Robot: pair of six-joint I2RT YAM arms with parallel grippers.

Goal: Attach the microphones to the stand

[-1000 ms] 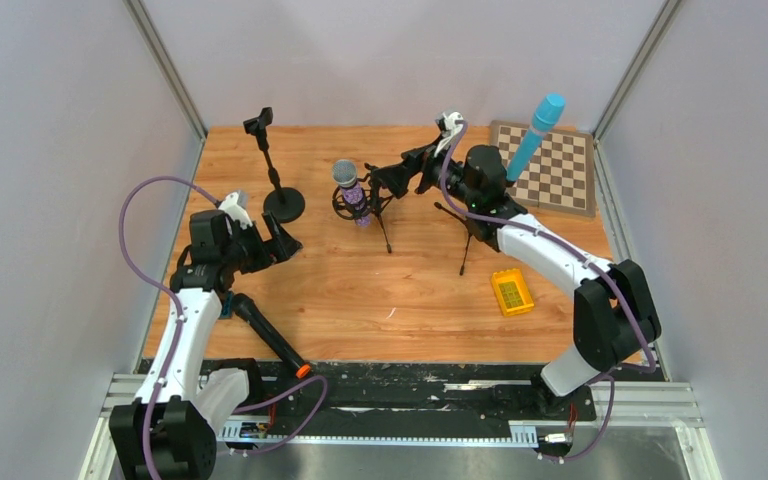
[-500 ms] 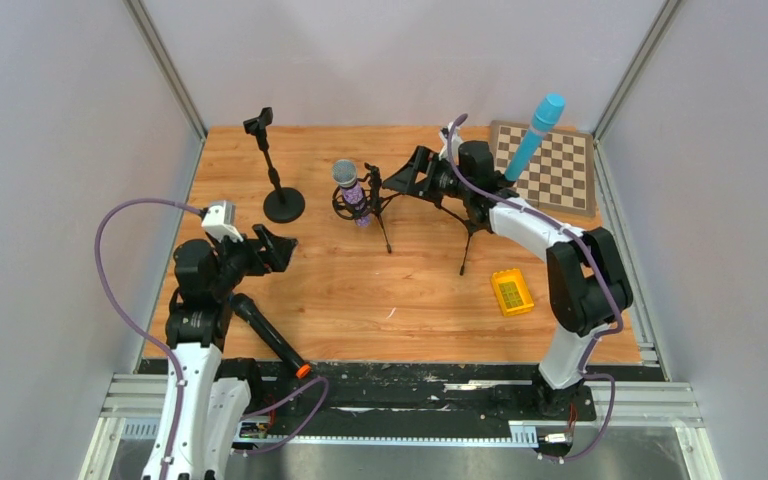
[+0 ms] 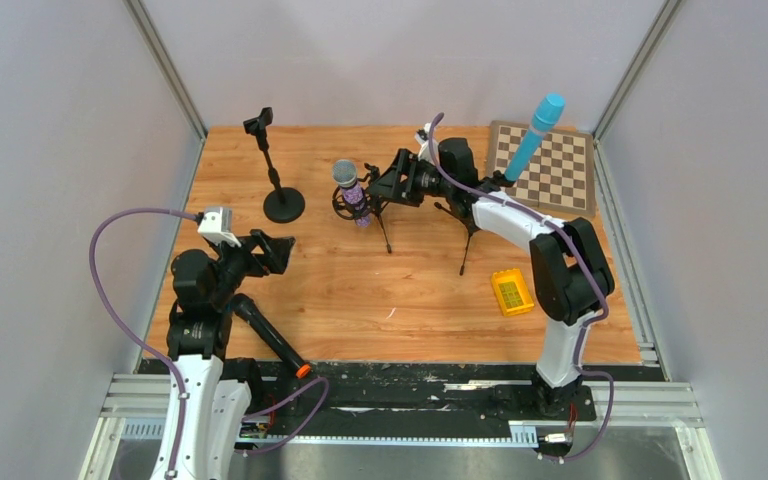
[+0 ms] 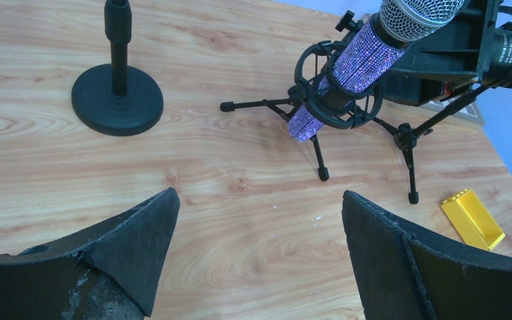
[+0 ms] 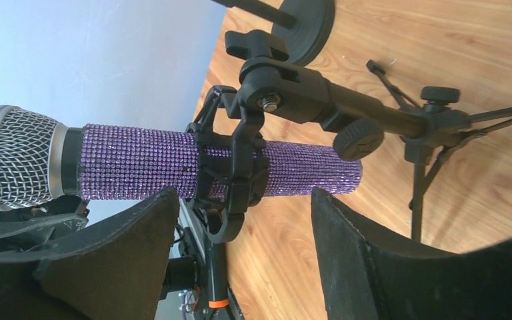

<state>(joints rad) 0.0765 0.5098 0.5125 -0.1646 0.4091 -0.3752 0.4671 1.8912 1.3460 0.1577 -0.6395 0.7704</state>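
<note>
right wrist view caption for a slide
Open right gripper close to the purple microphone sitting in the stand clip.

No readable text, labels, brands or numbers — none on any object or surface.

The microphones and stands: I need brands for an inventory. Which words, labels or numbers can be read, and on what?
None can be read. The purple microphone, light-blue microphone, black microphone, round-base stand, tripod stands, yellow block and chessboard show no lettering in any view.
</note>
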